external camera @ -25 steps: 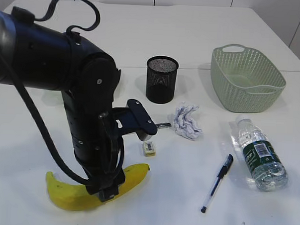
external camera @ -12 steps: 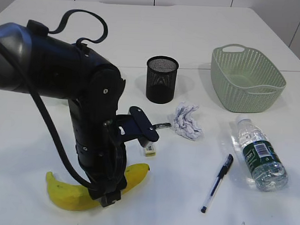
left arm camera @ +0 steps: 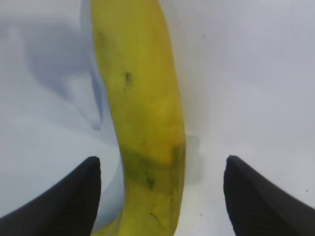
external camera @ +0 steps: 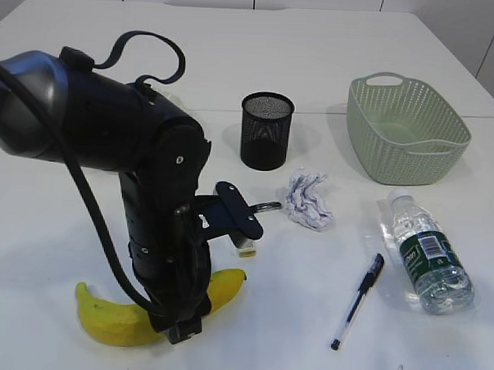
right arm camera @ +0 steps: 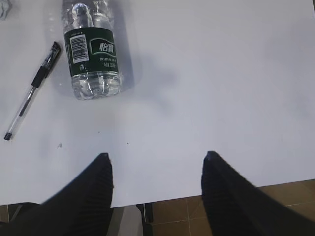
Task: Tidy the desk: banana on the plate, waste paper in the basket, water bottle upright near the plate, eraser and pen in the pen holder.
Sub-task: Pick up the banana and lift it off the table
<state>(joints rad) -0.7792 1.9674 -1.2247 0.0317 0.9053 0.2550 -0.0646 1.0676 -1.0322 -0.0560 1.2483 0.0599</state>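
The yellow banana lies at the table's front left. My left gripper points straight down over its middle. In the left wrist view the banana runs between the two fingers of the left gripper, which is open, with a gap on each side. The eraser and the crumpled waste paper lie mid-table. The pen and the water bottle lie flat on the right. My right gripper is open and empty over the table's front edge, near the bottle and pen. The plate is mostly hidden behind the left arm.
A black mesh pen holder stands behind the paper. The green basket sits at the back right. The left arm's black body hides part of the left table.
The left arm has shifted slightly right and sunk lower over the banana. Nothing else on the table has moved.
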